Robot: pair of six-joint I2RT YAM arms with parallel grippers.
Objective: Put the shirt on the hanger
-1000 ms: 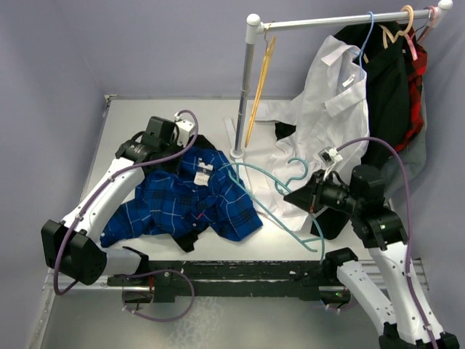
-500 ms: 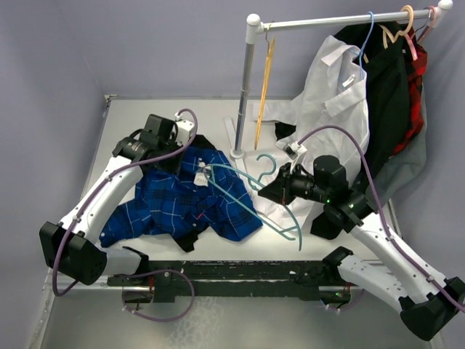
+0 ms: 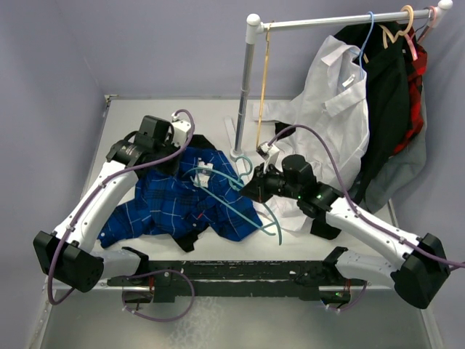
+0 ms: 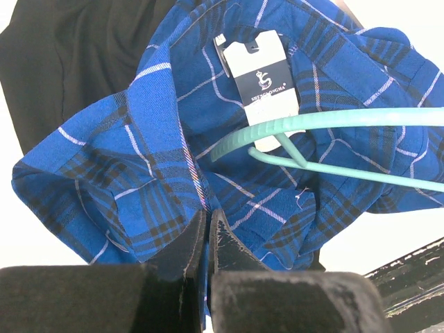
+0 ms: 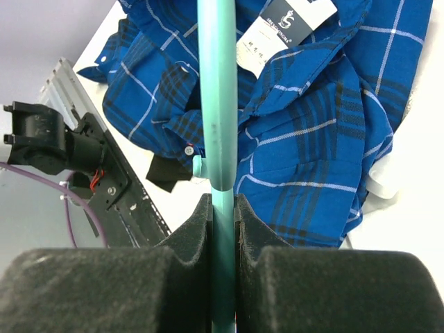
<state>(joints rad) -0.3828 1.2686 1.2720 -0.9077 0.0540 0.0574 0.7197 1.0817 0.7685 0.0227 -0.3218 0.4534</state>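
The blue plaid shirt [image 3: 182, 200] lies crumpled on the table, its collar and white neck label [image 4: 266, 76] turned up. My left gripper [image 3: 166, 154] is shut on the collar fabric [image 4: 166, 201] and lifts it a little. My right gripper [image 3: 251, 190] is shut on the teal hanger [image 3: 236, 198], jaws clamped on its bar [image 5: 222, 139]. The hanger reaches left over the shirt, and one end [image 4: 229, 146] lies at the neck opening beside the label. The shirt also shows below the hanger in the right wrist view [image 5: 312, 132].
A clothes rail on a white post [image 3: 245, 87] stands at the back. A yellow hanger [image 3: 261, 94], a white shirt [image 3: 327, 109] on a pale blue hanger, and black and red garments [image 3: 396, 87] hang from it. A black garment [image 4: 76, 62] lies under the plaid shirt.
My right arm has swung left with the teal hanger, bringing its end over the shirt's collar. My left gripper has stayed shut on the collar, shifting slightly left.
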